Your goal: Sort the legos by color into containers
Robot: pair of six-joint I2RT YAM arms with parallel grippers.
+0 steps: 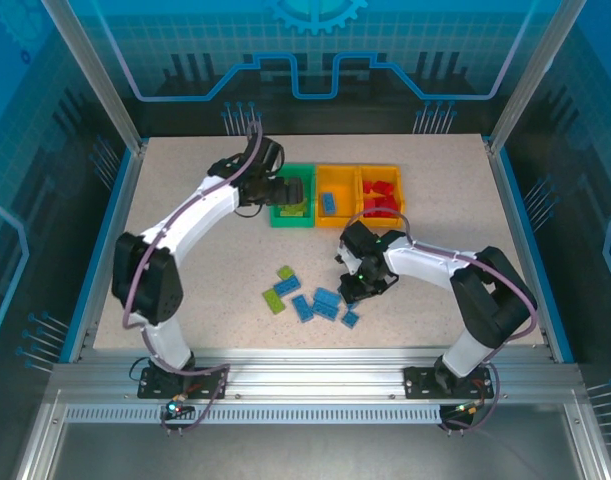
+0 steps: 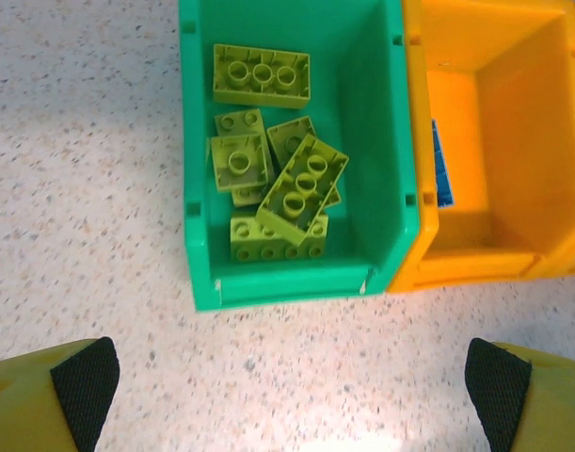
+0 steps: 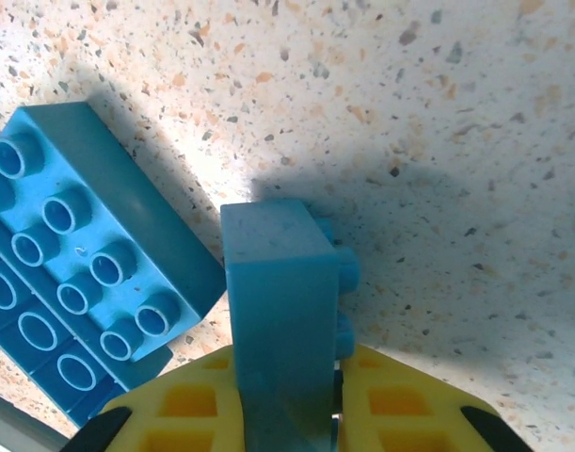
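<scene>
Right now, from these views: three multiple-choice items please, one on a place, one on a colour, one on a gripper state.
1. Where do the red bricks lie? A) green bin B) middle bin C) right-end bin
2. What colour is the brick held by the right gripper? A) red B) blue C) lime green
3. How does the left gripper stand? A) open, empty B) shut on a brick C) shut, empty
Key: 1 C, red pieces lie in the bin at the row's right end; 2 B, the clamped brick is blue; 3 A, its fingers sit wide apart, bare table between.
</scene>
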